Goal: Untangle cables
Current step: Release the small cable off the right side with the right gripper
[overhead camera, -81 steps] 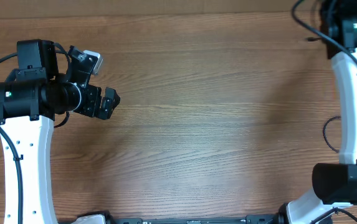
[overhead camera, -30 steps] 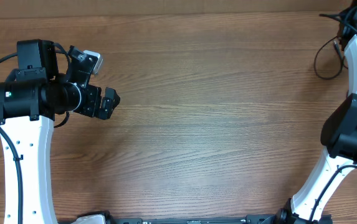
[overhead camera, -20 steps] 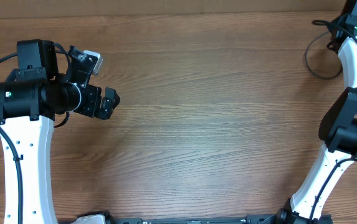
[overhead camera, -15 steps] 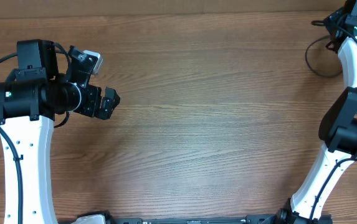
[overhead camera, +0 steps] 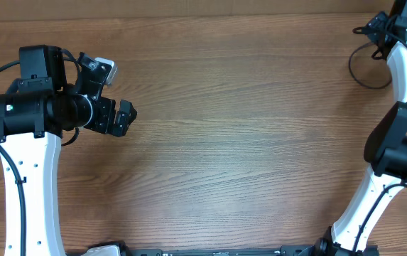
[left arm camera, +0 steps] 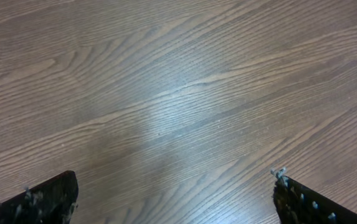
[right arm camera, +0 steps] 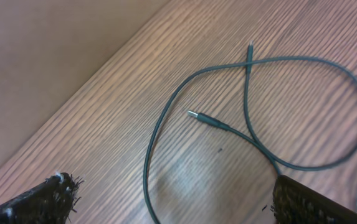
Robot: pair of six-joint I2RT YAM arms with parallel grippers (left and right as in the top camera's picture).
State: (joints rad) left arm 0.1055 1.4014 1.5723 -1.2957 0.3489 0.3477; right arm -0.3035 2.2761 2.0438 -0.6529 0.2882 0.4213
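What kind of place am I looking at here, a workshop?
Most likely a robotics lab or test bench rather than a home or factory: a left arm and a right arm stand at a wooden table, with a thin black cable lying loose on it.

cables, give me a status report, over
Left hand open, holding nothing. Right hand open above the cables, not touching. Cables in loose crossed loops, plug tip showing. Nothing else near them.
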